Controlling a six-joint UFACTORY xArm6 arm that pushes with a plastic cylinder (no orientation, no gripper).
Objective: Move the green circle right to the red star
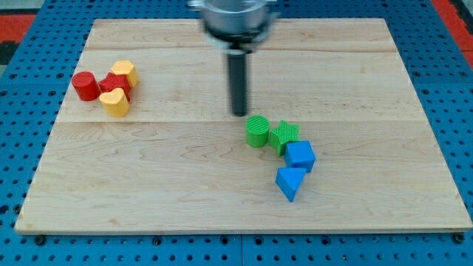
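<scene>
Over at the view's left, a tight cluster sits near the left edge of the wooden board: a red cylinder on the outside, then the red star wedged in the middle, a yellow block of unclear shape touching it on the upper right, and a yellow heart tucked just below. The star is boxed in on three sides, and its right flank is partly taken up by the yellow pieces.

Moving right, there's a wide run of bare wood between that cluster and the middle of the board, nothing lying across it.

Now the centre: my tip is down on the board, just above and slightly left of the green circle, close beside it, though whether they touch is hard to call. No claw on this arm, only the plain rod, so nothing is being held.

The green circle sits right of centre, pressed against a green star on its right. Just below and right of that comes a blue cube, and beneath it a blue triangular block, the four running in a diagonal chain.

Farther right, plain board reaches to the right edge, and past it the blue perforated surface surrounds everything.
</scene>
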